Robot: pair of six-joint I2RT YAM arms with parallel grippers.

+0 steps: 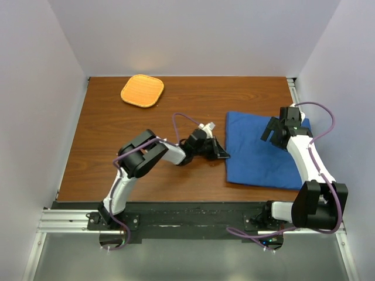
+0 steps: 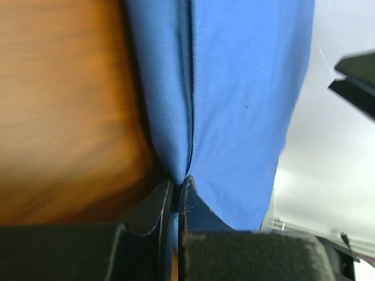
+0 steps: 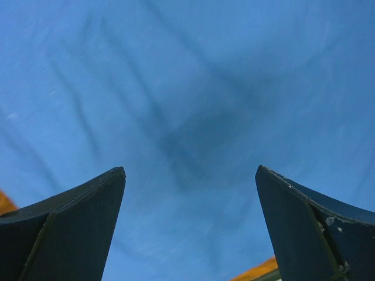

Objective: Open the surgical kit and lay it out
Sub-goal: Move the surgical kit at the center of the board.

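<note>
Wrap edge pinched in left tool (wrist view) — overhead hides it.

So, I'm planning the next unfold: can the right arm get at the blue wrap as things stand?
Probably yes. The right tool hangs open over the blue wrap, with nothing between them; the left tool is shut on the wrap's left edge, out of the way.

Blue cloth wrap: folded shut, roughly square, lying flat, right of centre; layered fold along left edge.
</note>
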